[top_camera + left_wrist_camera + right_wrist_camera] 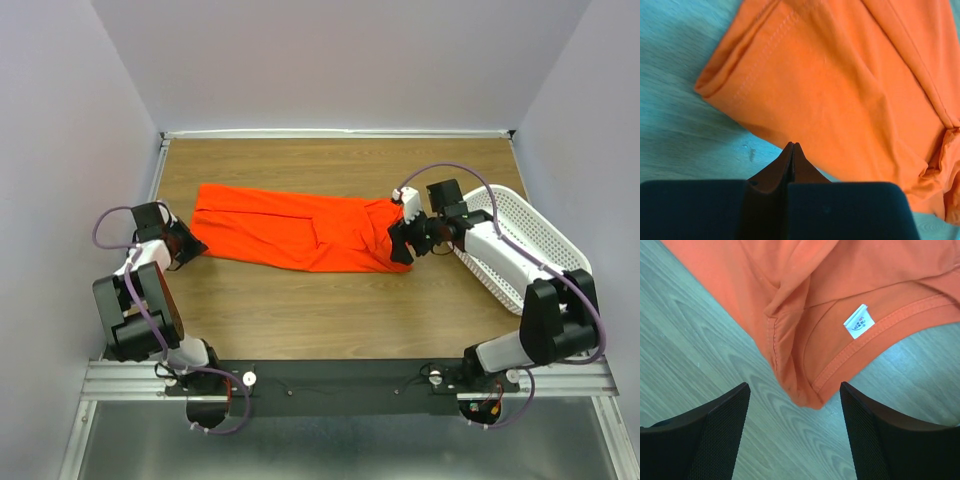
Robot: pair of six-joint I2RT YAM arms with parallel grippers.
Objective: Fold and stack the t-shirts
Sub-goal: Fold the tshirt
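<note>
Lying folded lengthwise across the table, the t-shirt ends beside our left gripper, clenched at the hem with no cloth visibly caught. Our right gripper straddles the collar, fingers spread, placed, we judge, to pinch that end for folding.

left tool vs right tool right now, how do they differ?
Left tool is shut, fingertips pressed together; right tool stands open. Left tool sits at the t-shirt's end away from the collar, tips at the cloth edge; right tool faces the collar end, white label ahead of it. Shared: both low over the wooden table, neither visibly gripping cloth.
</note>
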